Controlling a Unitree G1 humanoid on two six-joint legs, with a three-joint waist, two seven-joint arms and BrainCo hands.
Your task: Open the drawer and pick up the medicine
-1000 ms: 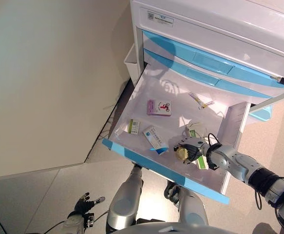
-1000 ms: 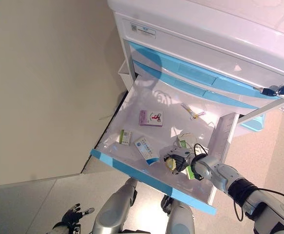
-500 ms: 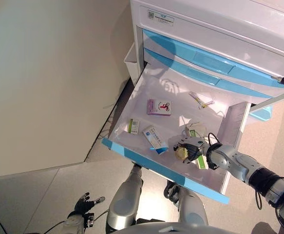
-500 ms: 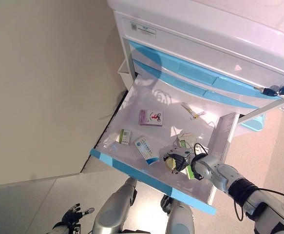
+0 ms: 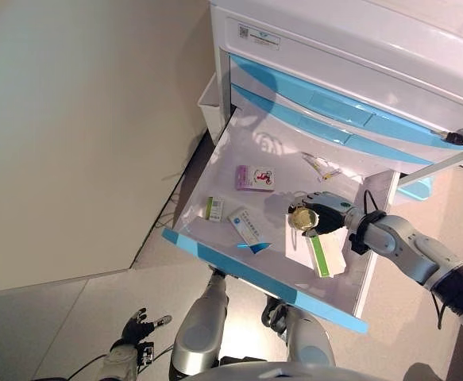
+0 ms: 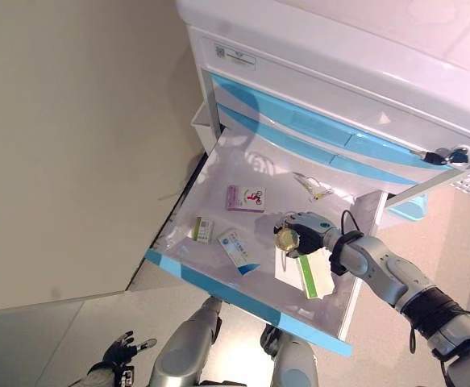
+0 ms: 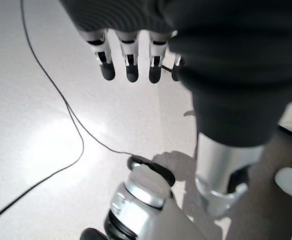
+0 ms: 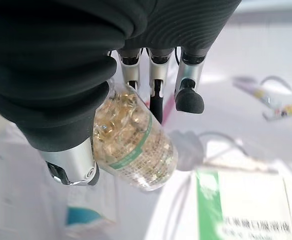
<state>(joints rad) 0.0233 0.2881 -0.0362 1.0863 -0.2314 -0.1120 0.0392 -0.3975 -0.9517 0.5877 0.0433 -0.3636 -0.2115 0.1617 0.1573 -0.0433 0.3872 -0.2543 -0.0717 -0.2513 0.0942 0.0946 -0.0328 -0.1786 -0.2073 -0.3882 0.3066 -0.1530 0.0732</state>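
Right hand (image 5: 320, 216) curled round a clear bottle (image 8: 133, 145) of yellow capsules, above the open drawer (image 5: 239, 155). Left hand (image 5: 136, 328) low by the floor, fingers relaxed, empty.

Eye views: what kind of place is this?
Probably a clinic or pharmacy storeroom. A white cabinet with blue-fronted drawers stands on a pale floor; its open drawer holds medicine boxes such as the pink box, and the right hand grips a clear bottle of yellow capsules.

Silver-grey arms were seen; each hand (image 8: 70, 75) was capped by a dark ribbed cover, fingers (image 7: 130, 60) silver, dark-tipped.
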